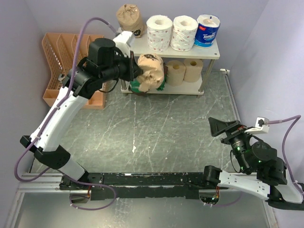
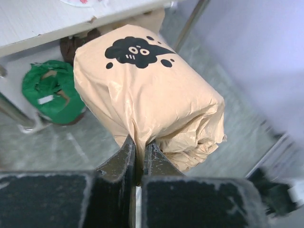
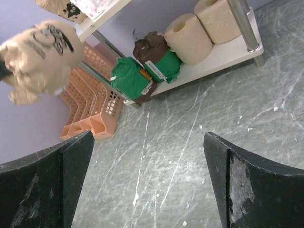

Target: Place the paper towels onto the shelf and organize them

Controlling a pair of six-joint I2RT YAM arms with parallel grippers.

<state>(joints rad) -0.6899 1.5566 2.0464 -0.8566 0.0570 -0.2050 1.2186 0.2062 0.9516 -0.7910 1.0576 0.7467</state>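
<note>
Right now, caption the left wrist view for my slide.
Left gripper pinching the wrapper of a kraft-paper roll with a black cloud print, green-wrapped roll under the shelf board behind.

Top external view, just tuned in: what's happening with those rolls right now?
The left gripper pinches a kraft-wrapped roll by its wrapper, holding it in the air at the shelf front. The right gripper hangs open and empty. Four rolls sit on the top board; two tan rolls, a green roll and a dark brown roll on the lower.
</note>
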